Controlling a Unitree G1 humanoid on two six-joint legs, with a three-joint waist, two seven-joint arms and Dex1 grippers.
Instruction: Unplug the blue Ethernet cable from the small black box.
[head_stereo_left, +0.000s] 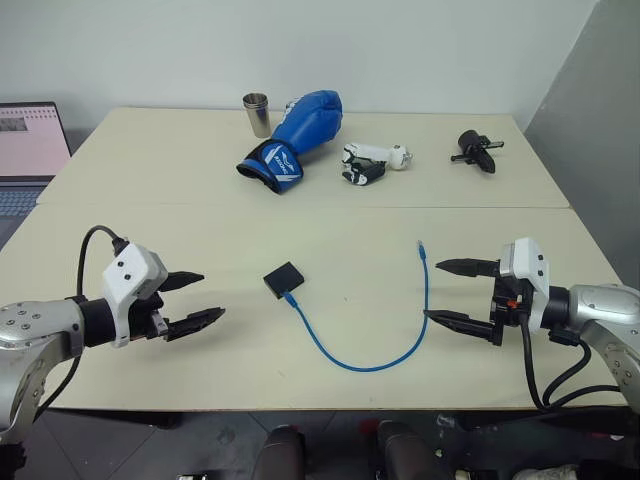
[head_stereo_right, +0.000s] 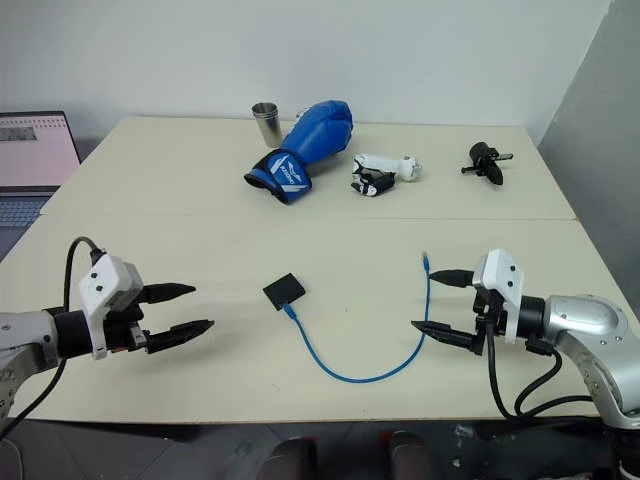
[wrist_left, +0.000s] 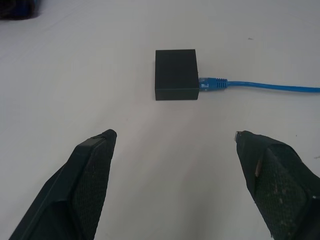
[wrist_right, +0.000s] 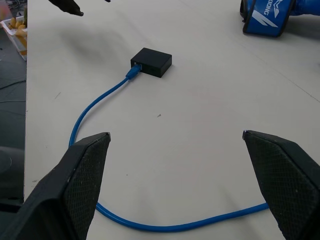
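Note:
The small black box (head_stereo_left: 283, 278) lies flat near the middle of the cream table. One plug of the blue Ethernet cable (head_stereo_left: 360, 362) sits in the box's near edge (wrist_left: 207, 83). From there the cord loops toward me and curves up to a free end (head_stereo_left: 422, 245) on the right. My left gripper (head_stereo_left: 198, 297) hovers open, left of the box, fingers pointing at it. My right gripper (head_stereo_left: 450, 292) hovers open just right of the cable's rising stretch. Neither holds anything. In the right wrist view the box (wrist_right: 151, 62) and cable (wrist_right: 95, 107) lie ahead of the fingers.
At the far side lie a blue boxing glove (head_stereo_left: 295, 137), a metal cup (head_stereo_left: 257, 113), a white-and-black gadget (head_stereo_left: 370, 162) and a black knobbed tool (head_stereo_left: 477, 150). A laptop (head_stereo_left: 28, 150) stands off the table's left edge. A seam (head_stereo_left: 420, 206) crosses the table.

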